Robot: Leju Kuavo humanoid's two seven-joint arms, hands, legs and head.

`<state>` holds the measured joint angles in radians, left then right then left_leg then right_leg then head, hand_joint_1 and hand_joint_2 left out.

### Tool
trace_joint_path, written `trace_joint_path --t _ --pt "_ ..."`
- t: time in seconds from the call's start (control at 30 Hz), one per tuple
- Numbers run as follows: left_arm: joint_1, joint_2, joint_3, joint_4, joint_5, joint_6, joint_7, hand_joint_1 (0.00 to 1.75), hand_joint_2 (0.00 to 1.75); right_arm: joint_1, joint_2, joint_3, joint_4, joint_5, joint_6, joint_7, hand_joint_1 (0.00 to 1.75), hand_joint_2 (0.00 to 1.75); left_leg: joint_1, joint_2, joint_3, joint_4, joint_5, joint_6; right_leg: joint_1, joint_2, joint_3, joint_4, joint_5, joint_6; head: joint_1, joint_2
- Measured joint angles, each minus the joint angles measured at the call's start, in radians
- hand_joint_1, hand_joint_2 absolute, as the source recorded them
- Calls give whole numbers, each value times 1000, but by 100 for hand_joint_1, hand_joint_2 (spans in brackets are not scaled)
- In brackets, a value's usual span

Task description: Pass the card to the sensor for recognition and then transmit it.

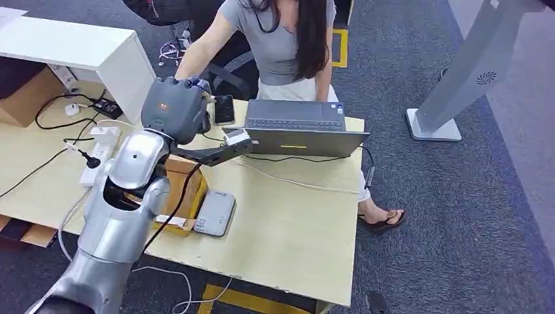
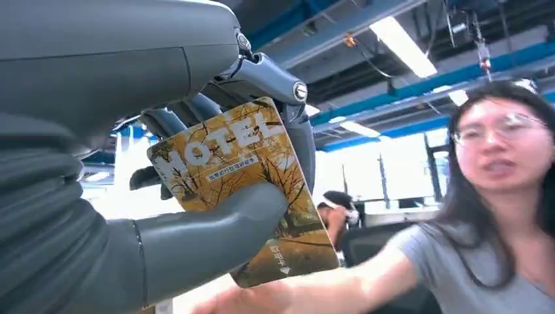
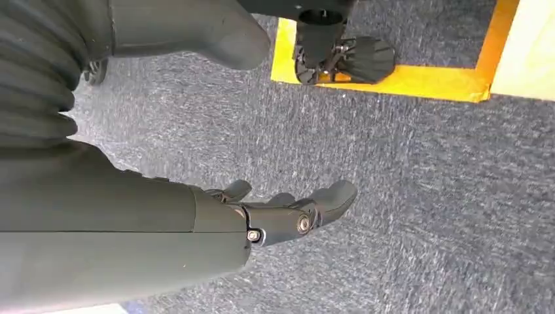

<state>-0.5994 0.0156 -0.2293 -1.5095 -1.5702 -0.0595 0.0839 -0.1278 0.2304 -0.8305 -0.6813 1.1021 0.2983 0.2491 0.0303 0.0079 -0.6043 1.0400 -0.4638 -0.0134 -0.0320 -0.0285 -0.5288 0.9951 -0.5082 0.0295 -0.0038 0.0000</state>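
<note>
Left robot hand point(image 2: 216, 196) grips card point(image 2: 245, 176) — upright.

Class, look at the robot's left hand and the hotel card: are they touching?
Touching. The left wrist view shows the left hand pinching the card, thumb pressed across its printed face, fingers behind.

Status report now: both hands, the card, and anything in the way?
Left hand holds the hotel card, raised toward the person. Right hand open, holding nothing, above the carpet. Person's hand reaching under the card. Nothing blocking.

Even indoor light, bright ceiling lamps point(image 2: 399, 36) glaring, person point(image 2: 497, 196) blurred
</note>
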Motion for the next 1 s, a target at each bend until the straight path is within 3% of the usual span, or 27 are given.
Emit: trace_joint_path --t 0.5,0.53,0.57,1.0 --pt "-19 11 0 34 0 24 19 175 175 -1 -2 2 20 13 -12 2 0 175 0 0 0 0 0 0 0 0 0 0 0 0 0 0" --pt "-19 11 0 39 0 28 20 122 175 -1 -2 2 21 17 -13 2 0 175 0 0 0 0 0 0 0 0 0 0 0 0 0 0" --pt "-19 11 0 44 0 30 21 0 175 -1 -2 2 22 17 -13 2 0 175 0 0 0 0 0 0 0 0 0 0 0 0 0 0" --pt "-18 15 0 78 0 61 26 0 175 -1 -3 2 29 23 -12 2 0 175 0 0 0 0 0 0 0 0 0 0 0 0 0 0"
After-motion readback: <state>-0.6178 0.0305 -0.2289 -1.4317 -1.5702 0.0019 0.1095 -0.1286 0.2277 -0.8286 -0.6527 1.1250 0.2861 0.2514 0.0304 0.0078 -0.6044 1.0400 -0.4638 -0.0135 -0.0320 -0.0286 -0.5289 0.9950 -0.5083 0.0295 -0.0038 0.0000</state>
